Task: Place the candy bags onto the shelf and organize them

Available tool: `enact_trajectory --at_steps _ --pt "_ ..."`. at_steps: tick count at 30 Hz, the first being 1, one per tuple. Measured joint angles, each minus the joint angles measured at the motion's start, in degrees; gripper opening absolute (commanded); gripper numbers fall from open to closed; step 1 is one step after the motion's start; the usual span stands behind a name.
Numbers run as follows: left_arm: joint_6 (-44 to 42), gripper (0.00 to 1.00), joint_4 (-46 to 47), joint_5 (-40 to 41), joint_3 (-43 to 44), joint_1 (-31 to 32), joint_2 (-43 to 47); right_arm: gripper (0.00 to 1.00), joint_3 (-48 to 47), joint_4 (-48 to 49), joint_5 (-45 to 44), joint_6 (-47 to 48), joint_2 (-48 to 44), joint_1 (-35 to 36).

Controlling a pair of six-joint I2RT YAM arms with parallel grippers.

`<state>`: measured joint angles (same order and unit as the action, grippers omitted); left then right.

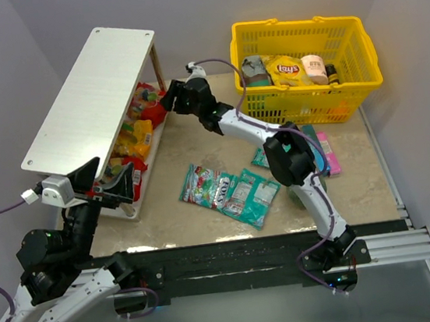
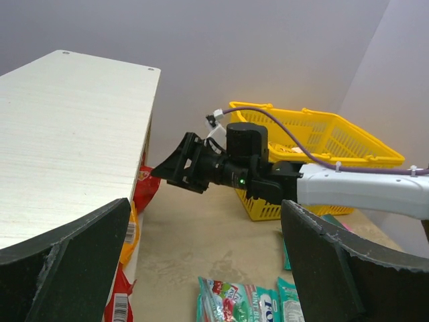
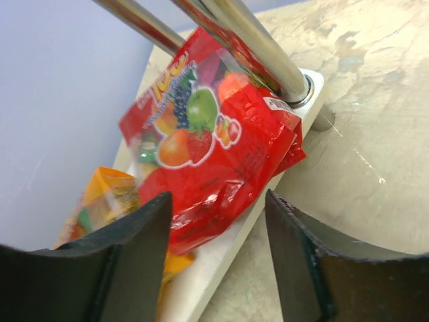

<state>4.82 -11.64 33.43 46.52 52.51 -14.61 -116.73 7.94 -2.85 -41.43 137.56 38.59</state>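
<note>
The white shelf (image 1: pixel 89 90) stands at the left, with red and yellow-orange candy bags (image 1: pixel 137 131) on its lower tier. In the right wrist view a red candy bag (image 3: pixel 208 147) leans on the lower board (image 3: pixel 221 268) against a metal leg (image 3: pixel 255 40), beside an orange bag (image 3: pixel 107 201). My right gripper (image 3: pixel 218 201) is open at the shelf's far end (image 1: pixel 166 98), its fingers either side of the red bag's lower edge without pinching it. Several teal candy bags (image 1: pixel 230 190) lie flat mid-table. My left gripper (image 2: pixel 206 204) hangs open and empty by the shelf's near end (image 1: pixel 116 185).
A yellow basket (image 1: pixel 305 63) at the back right holds a Lay's chip bag (image 1: pixel 284 70) and other items. A pink packet (image 1: pixel 329 155) and a teal one (image 1: pixel 260 158) lie near the right arm. The right arm stretches across the table's middle toward the shelf.
</note>
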Motion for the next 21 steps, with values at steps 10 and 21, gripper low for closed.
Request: enact_trajectory --at_steps 10,21 --pt "0.0 0.99 0.0 0.0 -0.2 -0.4 0.0 0.73 0.7 -4.2 -2.4 -5.9 -2.2 1.2" --pt "0.0 0.99 0.0 0.0 -0.4 -0.4 0.0 0.61 0.8 -3.9 -1.9 -15.9 1.8 2.3"
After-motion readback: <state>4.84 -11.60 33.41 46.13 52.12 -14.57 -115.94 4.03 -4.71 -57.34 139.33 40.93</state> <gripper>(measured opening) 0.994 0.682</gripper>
